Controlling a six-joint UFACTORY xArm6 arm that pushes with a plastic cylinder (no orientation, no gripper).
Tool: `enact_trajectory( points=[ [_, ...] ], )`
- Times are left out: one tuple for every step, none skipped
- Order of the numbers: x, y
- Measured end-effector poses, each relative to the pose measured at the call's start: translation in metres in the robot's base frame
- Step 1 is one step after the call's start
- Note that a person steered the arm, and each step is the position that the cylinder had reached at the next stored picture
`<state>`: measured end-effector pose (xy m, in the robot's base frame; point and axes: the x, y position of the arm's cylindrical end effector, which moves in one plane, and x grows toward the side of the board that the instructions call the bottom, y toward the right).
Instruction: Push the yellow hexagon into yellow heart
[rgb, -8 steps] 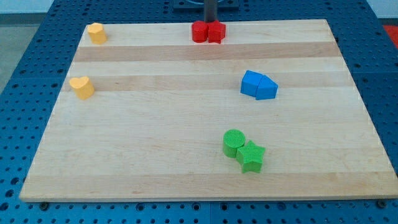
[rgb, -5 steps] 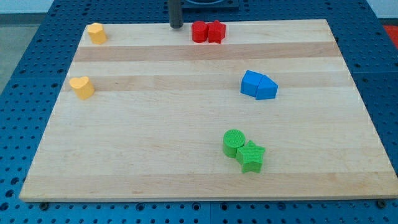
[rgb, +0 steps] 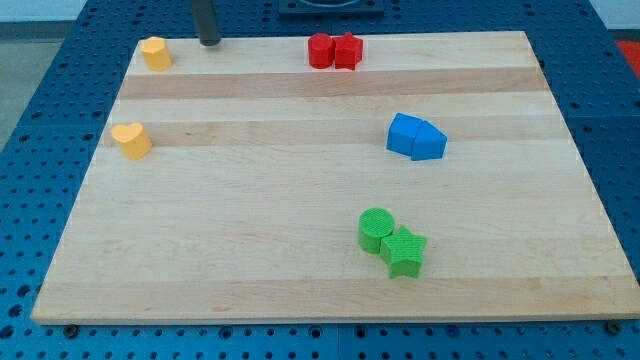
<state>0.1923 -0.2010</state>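
Camera view: my tip (rgb: 209, 43) sits right of the untouched yellow hexagon block (rgb: 155, 53), yellow heart block (rgb: 131, 140) well apart; no pincer here.

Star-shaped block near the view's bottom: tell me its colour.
Green. The star touches a green cylinder; the camera view, the only one, shows it clearly.
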Motion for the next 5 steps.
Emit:
enact_trajectory(
  points=[
    [-0.001,-0.043],
    [-0.001,-0.074],
    [0.001,-0.104],
    [0.015,-0.104],
    [0.046,-0.096]
  ],
)
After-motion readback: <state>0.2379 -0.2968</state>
